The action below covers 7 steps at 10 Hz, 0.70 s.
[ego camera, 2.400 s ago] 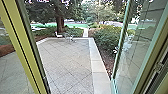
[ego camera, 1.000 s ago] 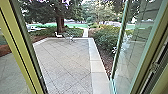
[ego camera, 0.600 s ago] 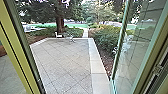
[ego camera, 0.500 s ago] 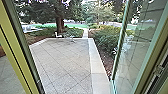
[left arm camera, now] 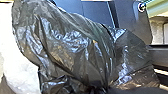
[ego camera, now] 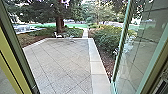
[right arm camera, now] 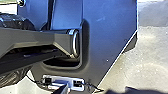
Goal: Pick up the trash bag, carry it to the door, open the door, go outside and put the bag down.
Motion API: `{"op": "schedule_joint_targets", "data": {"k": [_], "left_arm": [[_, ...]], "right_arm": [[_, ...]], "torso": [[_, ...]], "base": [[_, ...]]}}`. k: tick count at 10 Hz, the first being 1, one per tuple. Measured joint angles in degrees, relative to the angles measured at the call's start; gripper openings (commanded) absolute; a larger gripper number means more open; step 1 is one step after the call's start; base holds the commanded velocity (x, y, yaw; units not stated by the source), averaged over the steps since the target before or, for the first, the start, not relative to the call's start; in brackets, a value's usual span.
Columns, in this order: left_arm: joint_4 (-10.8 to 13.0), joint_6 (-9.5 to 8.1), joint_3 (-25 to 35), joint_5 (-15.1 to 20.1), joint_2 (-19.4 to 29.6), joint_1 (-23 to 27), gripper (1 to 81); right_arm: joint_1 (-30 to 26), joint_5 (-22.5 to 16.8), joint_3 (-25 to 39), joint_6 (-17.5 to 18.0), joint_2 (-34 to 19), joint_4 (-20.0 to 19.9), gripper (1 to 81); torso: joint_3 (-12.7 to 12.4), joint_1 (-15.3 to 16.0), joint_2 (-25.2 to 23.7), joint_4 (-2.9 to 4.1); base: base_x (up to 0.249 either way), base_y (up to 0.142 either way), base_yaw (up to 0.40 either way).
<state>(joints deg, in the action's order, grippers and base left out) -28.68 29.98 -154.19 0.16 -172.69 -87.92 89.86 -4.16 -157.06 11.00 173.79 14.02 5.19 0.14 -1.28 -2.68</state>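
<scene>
The dark, shiny plastic trash bag (left arm camera: 72,47) stretches wide across the left wrist view, wrinkled and lying against the robot's body. Part of the same bag (right arm camera: 15,21) shows at the edge of the right wrist view, behind the jointed bar. The door's glass panel (ego camera: 140,50) stands open on the right in the head view, with a pale green edge. Whether either gripper is shut on the bag cannot be told.
A yellow-green door frame (ego camera: 12,75) runs down the left side. Beyond the doorway lies a paved patio (ego camera: 60,62) with a pale stone border (ego camera: 96,65), bushes (ego camera: 106,38) to its right, and a white chair (ego camera: 58,35) near a tree at the far end.
The head view has shifted slightly: the left frame stands nearer the picture's edge, and more of the patio's left side shows. The door panel on the right remains open.
</scene>
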Motion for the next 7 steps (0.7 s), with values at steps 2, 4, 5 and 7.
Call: {"op": "schedule_joint_targets", "data": {"k": [2,4,5,7], "left_arm": [[-0.02,-0.02,0.00,0.00,0.15,-0.12,1.0],[-0.02,-0.02,0.02,-0.06,0.00,0.07,1.0],[-0.02,0.00,0.00,-0.02,0.30,-0.09,1.0],[-0.02,-0.02,0.00,0.20,0.37,-0.23,1.0]], "right_arm": [[0.16,-0.13,0.09,0.00,0.16,0.01,81.1],[-0.35,0.05,0.09,-0.02,0.16,0.01,81.1],[-0.17,0.05,0.12,0.00,0.35,0.04,81.1],[0.13,-0.11,0.20,0.00,0.48,0.15,81.1]], "torso": [[0.00,-0.06,-0.04,0.00],[0.02,0.00,0.02,0.00],[0.00,-0.06,-0.02,0.00],[0.02,-0.04,0.00,0.00]], "base": [[0.093,0.000,0.000],[0.093,0.000,0.000],[0.093,0.000,0.000],[0.094,0.000,0.000]]}}
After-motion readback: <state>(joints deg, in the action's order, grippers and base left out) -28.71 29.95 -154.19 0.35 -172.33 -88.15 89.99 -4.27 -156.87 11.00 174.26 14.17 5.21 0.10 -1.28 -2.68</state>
